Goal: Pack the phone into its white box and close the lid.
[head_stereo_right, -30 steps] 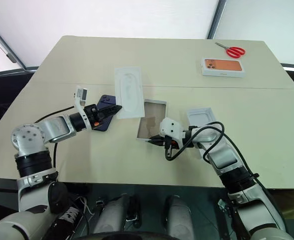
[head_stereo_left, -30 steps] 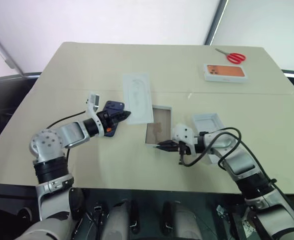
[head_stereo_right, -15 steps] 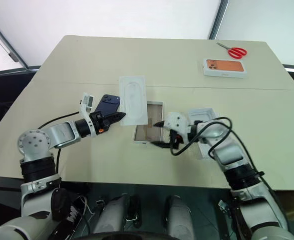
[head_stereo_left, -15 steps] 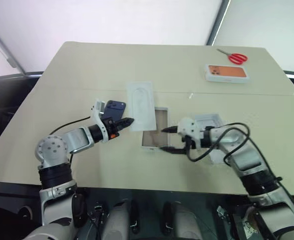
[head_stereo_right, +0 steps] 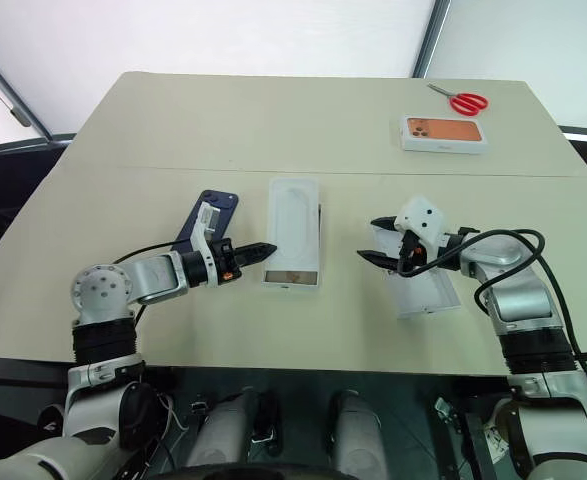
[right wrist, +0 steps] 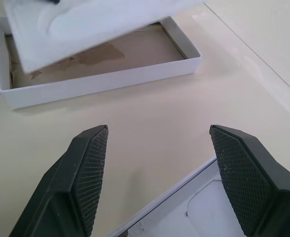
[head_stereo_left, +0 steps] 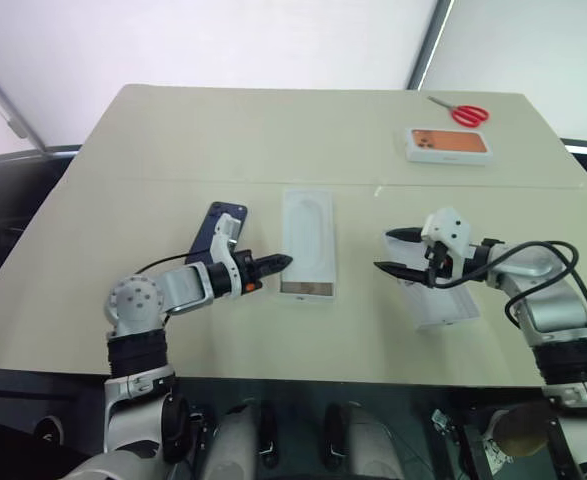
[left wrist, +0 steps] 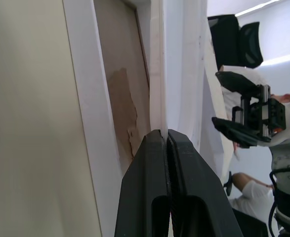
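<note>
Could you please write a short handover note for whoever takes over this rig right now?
Left gripper: jaws shut, at the edge of the flat white insert, which lies over the small white cardboard box base.
Right gripper: jaws open, holding nothing, above the table by the shallow white cardboard lid.
The slim dark navy smartphone lies on the table, left of the box.
Done: nothing packed.
Left: fit the insert into the box, put the phone in, close the lid.

Box (head_stereo_right: 295, 279) mouth: covered by insert (head_stereo_right: 295, 230)
Between box and lid (head_stereo_right: 425, 293): bare table (head_stereo_right: 353, 150)
Far right: scissors (head_stereo_right: 462, 101), orange-phone box (head_stereo_right: 444, 133)
</note>
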{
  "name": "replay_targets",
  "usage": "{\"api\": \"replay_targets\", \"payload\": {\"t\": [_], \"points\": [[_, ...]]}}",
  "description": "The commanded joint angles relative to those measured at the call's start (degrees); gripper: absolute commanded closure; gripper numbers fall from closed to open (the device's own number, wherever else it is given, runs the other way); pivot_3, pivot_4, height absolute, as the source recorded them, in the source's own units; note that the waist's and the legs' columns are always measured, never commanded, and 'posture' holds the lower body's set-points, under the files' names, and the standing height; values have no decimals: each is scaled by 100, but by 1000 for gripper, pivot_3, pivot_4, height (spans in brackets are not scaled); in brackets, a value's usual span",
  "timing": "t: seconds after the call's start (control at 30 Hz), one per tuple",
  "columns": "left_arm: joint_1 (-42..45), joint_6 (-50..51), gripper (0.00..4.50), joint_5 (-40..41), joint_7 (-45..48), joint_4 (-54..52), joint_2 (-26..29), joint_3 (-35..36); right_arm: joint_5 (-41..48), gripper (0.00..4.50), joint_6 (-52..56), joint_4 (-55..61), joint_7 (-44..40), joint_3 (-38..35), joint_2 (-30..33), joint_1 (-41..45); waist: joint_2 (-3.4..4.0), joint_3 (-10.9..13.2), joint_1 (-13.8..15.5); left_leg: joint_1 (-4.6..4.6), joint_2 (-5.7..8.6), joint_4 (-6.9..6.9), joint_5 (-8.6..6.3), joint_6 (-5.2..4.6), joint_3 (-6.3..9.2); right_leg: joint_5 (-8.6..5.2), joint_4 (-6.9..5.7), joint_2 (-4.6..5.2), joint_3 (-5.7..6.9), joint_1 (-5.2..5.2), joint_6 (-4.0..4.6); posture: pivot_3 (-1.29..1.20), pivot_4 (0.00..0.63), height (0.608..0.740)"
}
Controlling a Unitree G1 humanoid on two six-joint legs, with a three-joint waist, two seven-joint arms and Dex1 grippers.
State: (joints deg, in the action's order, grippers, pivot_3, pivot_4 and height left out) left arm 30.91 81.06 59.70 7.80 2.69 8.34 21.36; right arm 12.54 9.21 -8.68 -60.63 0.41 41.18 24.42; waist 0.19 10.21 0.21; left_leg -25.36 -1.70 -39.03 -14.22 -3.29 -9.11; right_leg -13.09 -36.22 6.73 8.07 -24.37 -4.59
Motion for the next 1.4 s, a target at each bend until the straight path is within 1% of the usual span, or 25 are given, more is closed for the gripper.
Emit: {"api": "replay_targets", "payload": {"t": [0.03,0.2,0.3,0.33,0.37,0.5,0.67,0.83,1.03,1.13,1.23,1.3,1.37,1.4], "points": [[121,57,4500,37,39,-10,47,10,18,1077,-177,162,96,-90,-51,-17,0,0,9,0,0,0,0,0,0,0,0,0,1,0,0,0,150,738],[97,159,4500,-12,228,-62,176,-191,-36,1077,-281,136,172,-73,-60,-3,0,0,41,-1,4,-2,0,0,0,0,0,4,2,0,0,0,150,738],[80,136,3480,-57,280,-79,239,-259,-28,1010,-256,156,223,-48,-112,22,0,0,36,-1,3,-2,0,0,0,0,0,4,1,0,0,0,150,738],[74,98,3029,-116,313,-114,289,-318,-26,1010,-239,169,242,-39,-128,30,0,0,36,-1,3,-2,0,0,0,0,0,4,0,0,0,0,150,738],[68,44,2488,-183,368,-148,354,-386,-28,1010,-227,184,258,-27,-143,34,0,0,35,0,3,-2,0,1,0,0,0,4,0,1,0,0,150,738],[149,83,557,-125,582,-126,567,-339,3,1010,-180,227,255,10,-210,57,2,-1,33,1,2,-2,-1,1,1,0,0,4,-2,2,0,0,150,738],[333,-112,557,-165,819,-166,942,-276,36,1010,-87,216,364,65,-411,309,1,0,12,0,2,-1,-1,1,1,0,0,4,-2,-1,0,0,150,738],[476,-185,557,-59,876,-217,947,-181,-8,1010,-72,208,403,184,-620,478,1,0,29,-1,2,-1,-1,1,2,0,0,4,-1,-1,0,0,150,738],[256,-196,557,-95,899,-450,926,-266,-22,1010,-169,116,503,200,-752,657,1,0,2,-2,3,-1,-1,1,1,0,0,4,-2,-1,0,0,150,738],[149,-166,557,-38,956,-573,1011,-210,27,1010,-94,101,693,207,-993,843,1,0,-52,-1,1,0,0,1,1,0,-1,3,-2,-1,0,0,150,738],[53,-304,557,-147,1089,-688,1160,-276,34,1010,48,165,764,352,-1251,939,1,0,-92,-1,-1,2,0,2,2,0,-1,2,-1,-1,0,0,150,738],[1,-419,517,-224,1215,-766,1284,-339,-24,1600,66,129,878,439,-1454,994,2,0,-96,-1,-1,4,0,2,2,0,-1,1,-1,-2,0,0,150,738],[-1,-443,517,-214,1269,-766,1359,-321,-123,2415,79,89,985,556,-1632,1053,2,0,-95,-1,0,5,0,2,0,0,-1,0,-1,-4,0,0,150,738],[-3,-456,517,-200,1302,-756,1394,-304,-249,2892,12,22,1053,660,-1709,1092,2,0,-91,-1,0,5,0,3,0,0,-1,1,-1,-3,0,0,150,738]]}}
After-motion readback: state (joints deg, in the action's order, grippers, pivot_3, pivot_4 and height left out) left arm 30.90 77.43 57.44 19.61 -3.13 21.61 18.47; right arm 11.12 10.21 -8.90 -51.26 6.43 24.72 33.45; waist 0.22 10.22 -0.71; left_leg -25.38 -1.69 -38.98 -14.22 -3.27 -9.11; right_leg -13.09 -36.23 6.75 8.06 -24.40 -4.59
